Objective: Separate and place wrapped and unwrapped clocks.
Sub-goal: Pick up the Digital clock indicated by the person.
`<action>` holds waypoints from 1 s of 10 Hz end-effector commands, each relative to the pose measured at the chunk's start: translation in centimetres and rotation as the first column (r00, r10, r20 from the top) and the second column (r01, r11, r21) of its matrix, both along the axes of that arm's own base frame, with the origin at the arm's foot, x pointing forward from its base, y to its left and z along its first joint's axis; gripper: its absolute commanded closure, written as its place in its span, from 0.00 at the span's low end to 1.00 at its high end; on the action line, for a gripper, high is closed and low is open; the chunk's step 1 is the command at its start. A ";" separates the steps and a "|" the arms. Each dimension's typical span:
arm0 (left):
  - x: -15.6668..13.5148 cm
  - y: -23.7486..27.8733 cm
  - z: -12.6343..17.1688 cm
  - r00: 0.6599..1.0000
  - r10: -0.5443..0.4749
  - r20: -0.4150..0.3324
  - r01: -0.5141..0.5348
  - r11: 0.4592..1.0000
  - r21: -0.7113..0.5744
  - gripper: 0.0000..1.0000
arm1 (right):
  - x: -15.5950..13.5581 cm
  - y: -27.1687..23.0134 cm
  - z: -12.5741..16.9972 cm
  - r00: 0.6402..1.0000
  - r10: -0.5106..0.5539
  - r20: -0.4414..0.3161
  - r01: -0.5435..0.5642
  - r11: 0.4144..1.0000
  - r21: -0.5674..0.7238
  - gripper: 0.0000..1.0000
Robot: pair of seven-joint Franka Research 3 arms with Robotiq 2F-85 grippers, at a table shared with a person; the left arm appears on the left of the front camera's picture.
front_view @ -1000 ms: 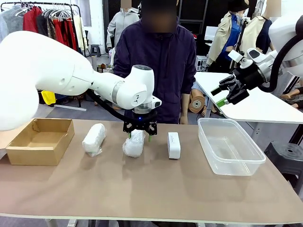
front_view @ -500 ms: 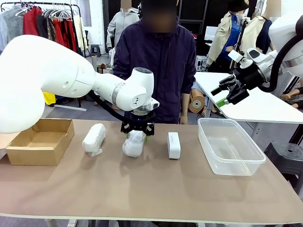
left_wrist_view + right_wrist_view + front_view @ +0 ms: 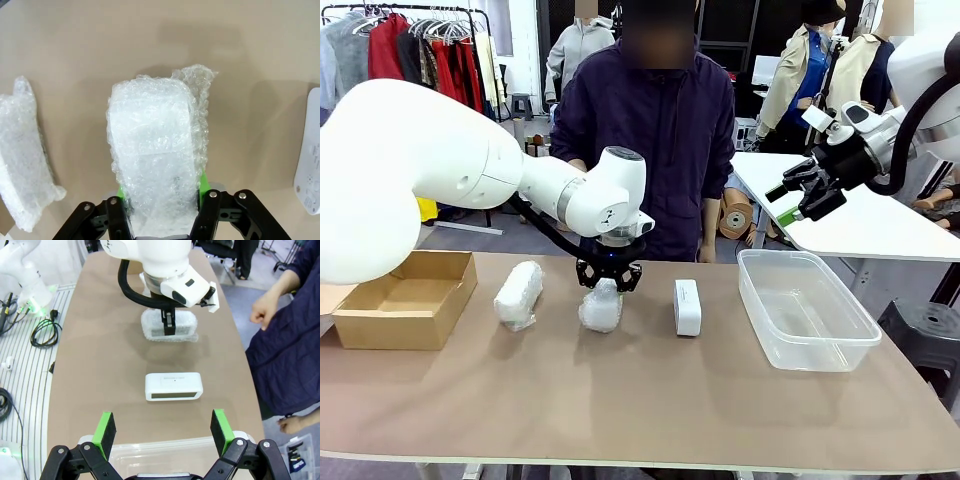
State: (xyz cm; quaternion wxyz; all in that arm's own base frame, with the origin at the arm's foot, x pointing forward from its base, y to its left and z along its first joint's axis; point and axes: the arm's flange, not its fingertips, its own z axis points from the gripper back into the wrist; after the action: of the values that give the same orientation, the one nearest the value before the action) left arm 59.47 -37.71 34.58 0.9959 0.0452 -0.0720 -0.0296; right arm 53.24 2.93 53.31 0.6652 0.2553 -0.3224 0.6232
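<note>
Left claw (image 3: pixel 608 284) is clamped on the middle wrapped clock (image 3: pixel 601 310) (pads sunk into padding); lift straight up, slowly, lest it slip. Right claw (image 3: pixel 782 203) hangs wide open, empty.

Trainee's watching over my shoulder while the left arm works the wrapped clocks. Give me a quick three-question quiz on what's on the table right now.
1. True or false: the left gripper is shut on the middle wrapped bundle.
2. How many wrapped bundles lie between the cardboard box and the unwrapped clock?
3. The right gripper is: A) open, raised in the air; B) shut on the unwrapped clock; C) shut on a wrapped bundle.
Key: 1 true; 2 two; 3 A.
</note>
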 end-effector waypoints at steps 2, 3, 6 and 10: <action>-1.3 1.4 3.3 1.000 0.021 0.010 -0.021 0.999 0.035 1.00 | -0.1 0.1 0.1 1.000 0.002 0.002 -0.002 1.000 0.006 0.00; -1.7 2.1 4.8 1.000 0.024 0.006 -0.024 0.999 0.036 1.00 | -0.1 0.1 0.1 1.000 0.002 0.002 -0.002 1.000 0.006 0.00; -2.5 4.3 11.7 0.999 -0.040 -0.007 0.040 0.999 -0.030 1.00 | -0.1 0.1 0.1 1.000 0.002 0.002 -0.002 1.000 0.006 0.00; -3.9 5.4 23.1 0.989 -0.127 0.077 0.129 0.991 -0.022 1.00 | -0.1 0.1 0.1 1.000 0.002 0.002 -0.002 1.000 0.006 0.00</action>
State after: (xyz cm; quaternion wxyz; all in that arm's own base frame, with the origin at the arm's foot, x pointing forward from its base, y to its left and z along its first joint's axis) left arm 55.52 -32.69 56.10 0.9905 0.0317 -0.1057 -0.0824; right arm 53.24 2.94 53.29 0.6653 0.2554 -0.3223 0.6231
